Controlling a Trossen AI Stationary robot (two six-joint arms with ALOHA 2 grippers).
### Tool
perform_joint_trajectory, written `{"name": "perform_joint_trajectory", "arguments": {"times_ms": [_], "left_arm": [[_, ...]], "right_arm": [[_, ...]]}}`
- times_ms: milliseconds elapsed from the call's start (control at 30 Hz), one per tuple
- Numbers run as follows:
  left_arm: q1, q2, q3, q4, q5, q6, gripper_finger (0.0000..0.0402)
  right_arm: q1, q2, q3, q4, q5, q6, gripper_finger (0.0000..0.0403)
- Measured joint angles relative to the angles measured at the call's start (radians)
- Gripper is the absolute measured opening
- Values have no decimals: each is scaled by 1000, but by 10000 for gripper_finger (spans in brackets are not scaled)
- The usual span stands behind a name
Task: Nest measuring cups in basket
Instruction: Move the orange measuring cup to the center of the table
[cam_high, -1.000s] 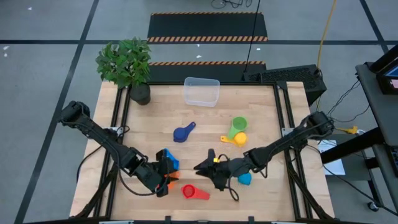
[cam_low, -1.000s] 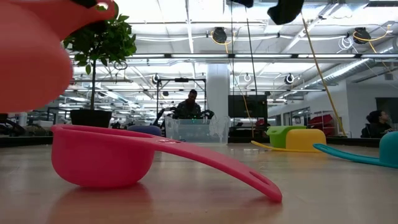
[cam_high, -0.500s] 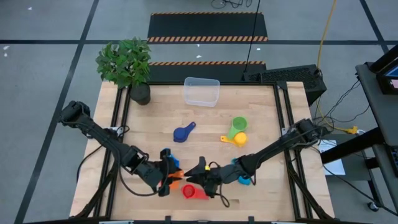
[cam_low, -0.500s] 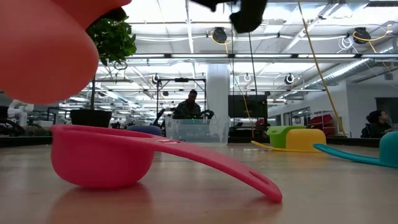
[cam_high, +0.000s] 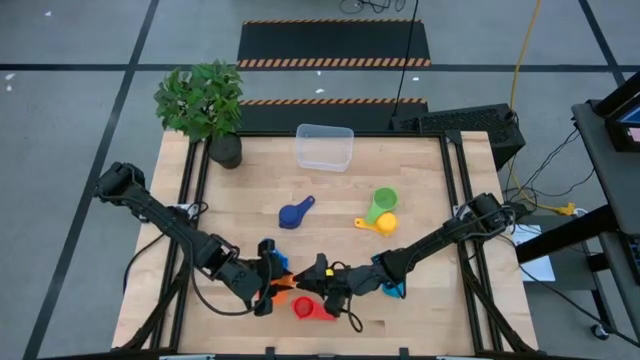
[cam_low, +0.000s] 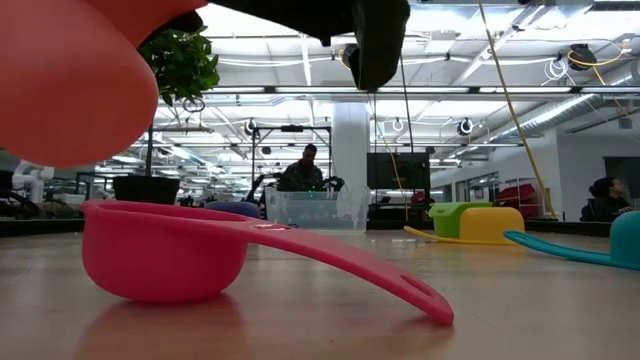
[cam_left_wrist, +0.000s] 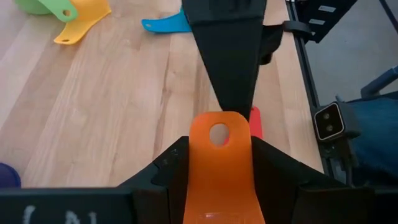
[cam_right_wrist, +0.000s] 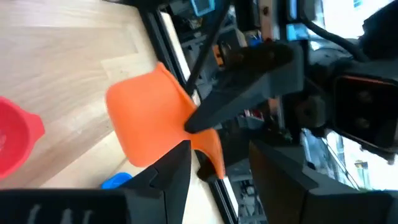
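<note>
Orange cup (cam_left_wrist: 219, 168) clamped in left pincer (cam_high: 268, 283), right pincer (cam_high: 318, 280) (part open) facing it

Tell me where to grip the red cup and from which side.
Grip the red cup by its flat handle, coming from above. The bowl sits upright on the table and the handle juts free toward the right arm's side, clear of other cups.

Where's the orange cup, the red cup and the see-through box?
orange cup (cam_left_wrist: 219, 180): left wrist view, on its flat handle.
red cup (cam_low: 165, 250): low view, on the bowl's side.
clear basket (cam_high: 324, 147): high view, on its bare floor.
</note>
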Motion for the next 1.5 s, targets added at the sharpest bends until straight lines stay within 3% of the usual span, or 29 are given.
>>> {"name": "perform_joint_trajectory", "arguments": {"times_ms": [433,800,1000,1233,1500], "left_arm": [[18,0,0,15,0,12,150],[17,0,0,17,0,7,151],[19,0,0,17,-7,22,157],[18,1,0,21,-117,40,210],[19,-6,0,24,-163,108,297]], "right_arm": [[-38,0,0,23,-82,-43,96],[-41,0,-2,15,-87,-52,11],[-41,0,-2,15,-84,-42,5],[-43,0,-2,19,-69,-32,1],[-37,0,-2,-12,-21,-31,1]]}}
